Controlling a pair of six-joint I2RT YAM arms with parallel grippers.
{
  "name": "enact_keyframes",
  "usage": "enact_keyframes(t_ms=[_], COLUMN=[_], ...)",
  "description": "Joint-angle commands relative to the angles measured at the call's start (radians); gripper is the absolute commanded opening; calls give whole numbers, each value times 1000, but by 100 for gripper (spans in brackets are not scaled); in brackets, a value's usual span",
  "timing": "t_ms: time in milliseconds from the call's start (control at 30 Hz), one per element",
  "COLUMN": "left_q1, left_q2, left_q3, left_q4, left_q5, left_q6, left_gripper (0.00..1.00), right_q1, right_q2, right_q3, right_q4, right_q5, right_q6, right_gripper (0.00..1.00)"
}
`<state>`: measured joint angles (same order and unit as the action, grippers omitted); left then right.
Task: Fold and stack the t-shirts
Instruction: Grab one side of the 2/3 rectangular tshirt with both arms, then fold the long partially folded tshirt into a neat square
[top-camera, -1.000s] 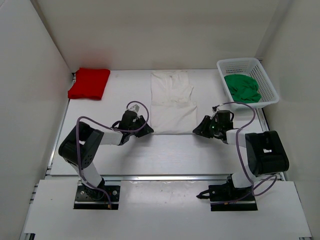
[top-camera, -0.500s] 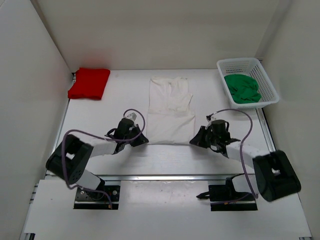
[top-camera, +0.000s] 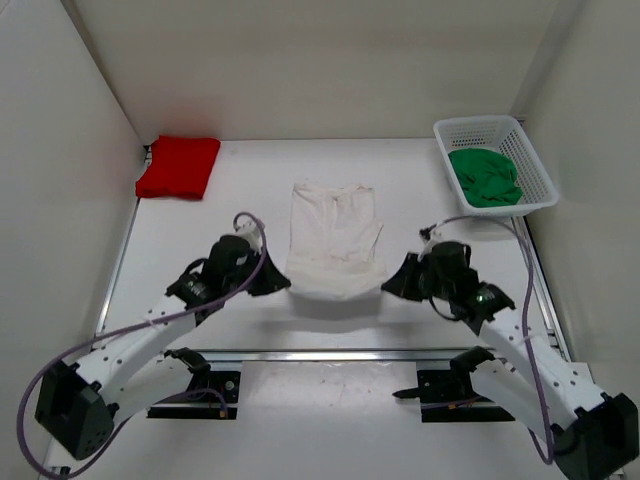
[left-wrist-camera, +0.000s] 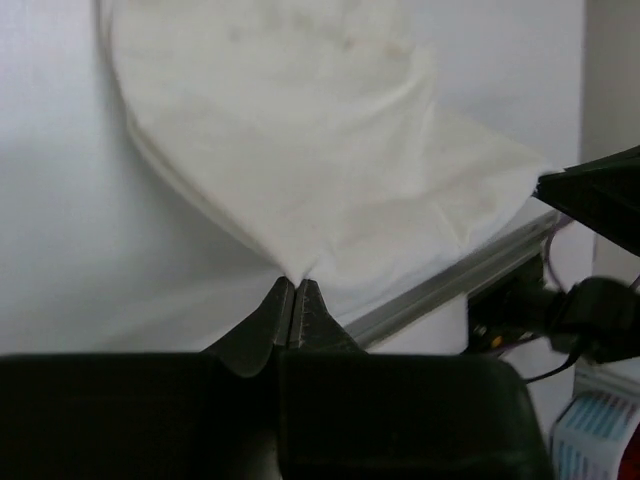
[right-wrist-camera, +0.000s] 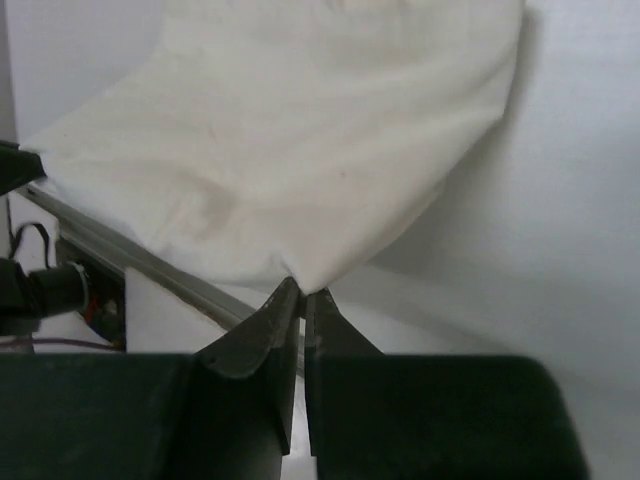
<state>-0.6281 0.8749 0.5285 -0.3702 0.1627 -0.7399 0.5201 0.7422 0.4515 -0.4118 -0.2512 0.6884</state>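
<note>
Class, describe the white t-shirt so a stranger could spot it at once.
In the middle of the table lies the white t-shirt, its near corners pinched by the left tool and right tool. The red t-shirt sits folded far left, the green t-shirt in a basket; only this one is held.

Right hand pinching corner of white t-shirt, cloth lifted above table.

White mesh basket is sitting at the table's far right corner; plain pale walls are enclosing the table.
</note>
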Motion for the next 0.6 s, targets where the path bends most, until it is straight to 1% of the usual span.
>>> enact_keyframes(t_ms=[0,33,67,100,133,167,200,233,267,300,333,367,400,467,500,567], left_q1=[63,88,103,152,178,200,232,257,275,289,306,326,343,367,372,396], left_q2=[141,220,257,338,436,476,557,637,709,743,807,861,909,987,1015,1116], left_q3=[232,302,356,387,445,500,530,586,641,665,724,763,786,818,871,928], left_q4=[20,49,86,100,120,138,148,152,151,152,140,160,187,218,220,224], left_q5=[-11,-29,-49,-58,-63,-60,-54,-60,-74,-86,-113,-112,-104,-98,-92,-68], left_q6=[66,79,82,83,79,76,74,71,79,79,86,82,71,54,44,27], left_gripper=[0,0,0,0,0,0,0,0,0,0,0,0,0,1,1,5], right_q1=[-168,-222,-239,-276,-320,-336,-347,-367,-377,-381,-396,-399,-408,-414,-420,-423], right_q2=[164,237,281,365,458,556,603,708,811,865,963,1058,1138,1236,1267,1382], right_q3=[206,270,294,368,444,479,562,657,706,804,896,991,1035,1171,1203,1317], right_q4=[66,100,122,154,189,202,231,234,229,226,209,190,186,189,182,153], right_q5=[-77,-95,-91,-114,-146,-151,-166,-175,-180,-187,-209,-215,-223,-224,-233,-238], right_q6=[-174,-202,-214,-236,-242,-240,-239,-243,-247,-253,-260,-265,-263,-268,-268,-262], right_gripper=[0,0,0,0,0,0,0,0,0,0,0,0,0,0,0,0])
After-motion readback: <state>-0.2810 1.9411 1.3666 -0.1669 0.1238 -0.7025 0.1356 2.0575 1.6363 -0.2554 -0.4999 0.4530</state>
